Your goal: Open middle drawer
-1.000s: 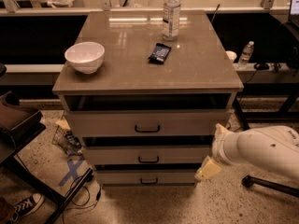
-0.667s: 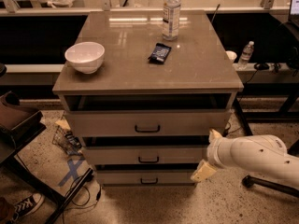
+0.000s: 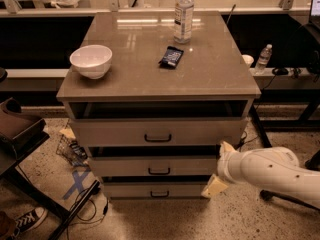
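Observation:
The middle drawer [image 3: 155, 166] is a pale-grey front with a small dark bar handle [image 3: 159, 171] at its centre, between a taller top drawer [image 3: 158, 132] and a slim bottom drawer [image 3: 155, 190]. My gripper [image 3: 219, 170] is at the right end of the middle drawer front, low at the cabinet's right corner. One finger [image 3: 227, 148] points up and the other finger [image 3: 213, 186] points down, spread well apart. It holds nothing and is well right of the handle. The white arm [image 3: 270, 173] reaches in from the right.
On the cabinet top [image 3: 150, 54] stand a white bowl [image 3: 91, 60], a dark snack packet [image 3: 171, 56] and a clear bottle [image 3: 183, 15]. A black stand [image 3: 20, 134] and cables [image 3: 80, 204] lie on the floor at left. A chair base [image 3: 280, 196] is at right.
The arm has moved left, bringing my gripper closer to the right end of the middle drawer front. The drawers have not moved.

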`<state>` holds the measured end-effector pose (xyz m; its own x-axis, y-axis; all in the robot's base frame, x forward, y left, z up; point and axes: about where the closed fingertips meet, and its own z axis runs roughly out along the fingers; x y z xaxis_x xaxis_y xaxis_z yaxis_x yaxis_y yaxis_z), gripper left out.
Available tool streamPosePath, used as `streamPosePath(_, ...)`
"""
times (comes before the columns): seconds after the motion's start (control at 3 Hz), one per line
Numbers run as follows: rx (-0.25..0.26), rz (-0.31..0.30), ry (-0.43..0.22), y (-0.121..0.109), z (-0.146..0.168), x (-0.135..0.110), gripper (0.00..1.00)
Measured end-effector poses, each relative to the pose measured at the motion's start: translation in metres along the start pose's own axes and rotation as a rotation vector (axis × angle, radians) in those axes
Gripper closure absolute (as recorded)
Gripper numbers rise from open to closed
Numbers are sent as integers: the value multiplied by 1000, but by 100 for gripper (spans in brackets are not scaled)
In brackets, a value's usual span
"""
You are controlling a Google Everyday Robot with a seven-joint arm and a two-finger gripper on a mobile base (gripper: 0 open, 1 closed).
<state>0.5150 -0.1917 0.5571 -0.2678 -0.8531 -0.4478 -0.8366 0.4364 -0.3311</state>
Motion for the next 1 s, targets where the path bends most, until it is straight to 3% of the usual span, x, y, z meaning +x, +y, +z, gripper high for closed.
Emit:
streamPosePath(0.67,-48,-142,20,29,68,17,0)
streamPosePath(1.0,-58,-181,17,23,99,13,0)
